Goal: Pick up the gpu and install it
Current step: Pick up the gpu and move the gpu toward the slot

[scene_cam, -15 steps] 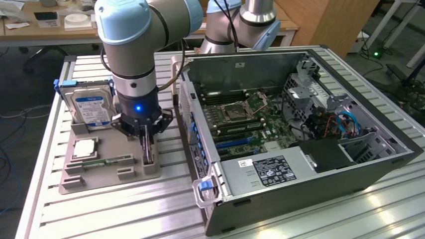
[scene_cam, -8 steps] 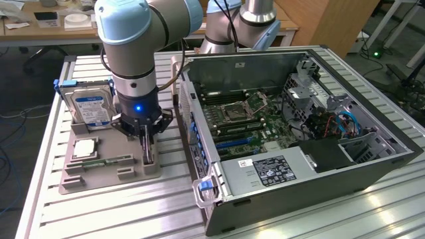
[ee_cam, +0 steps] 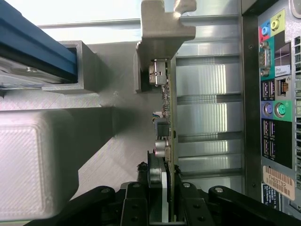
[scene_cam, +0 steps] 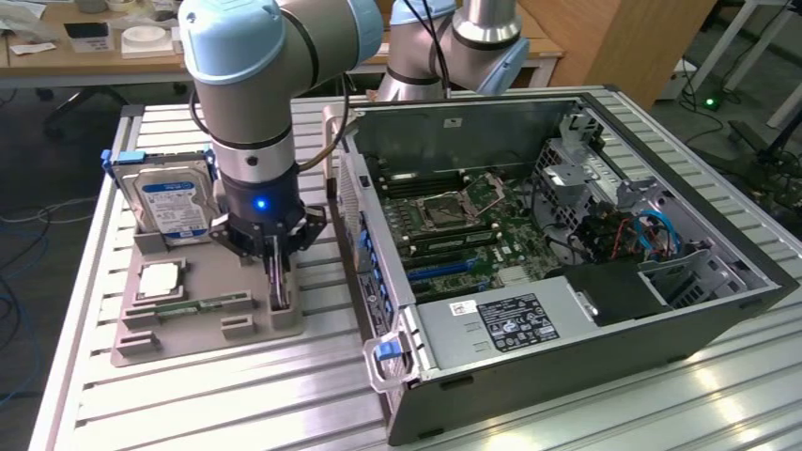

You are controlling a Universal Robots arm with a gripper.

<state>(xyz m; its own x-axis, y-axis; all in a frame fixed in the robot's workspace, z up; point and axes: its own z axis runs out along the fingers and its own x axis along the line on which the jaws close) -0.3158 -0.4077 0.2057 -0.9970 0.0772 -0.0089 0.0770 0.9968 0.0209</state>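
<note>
Plainly, the gpu (ee_cam: 170, 106) stands on edge in its slot at the right end of the grey holder tray (scene_cam: 188, 334), on the exterior view's left of the open computer case (scene_cam: 701, 310). Its silvery end bracket (ee_cam: 162, 33) is on the far side from the gripper. The gripper (scene_cam: 276, 252) reaches straight down over the card, jaws drawn narrow with a finger on each face, so it looks clamped on the gpu. The pickup seems to be the step in hand, as the card has not left the slot. Freeing it would call for a straight upward pull that keeps the card upright. The hard drive (scene_cam: 173, 207) stands at the tray's far left.
</note>
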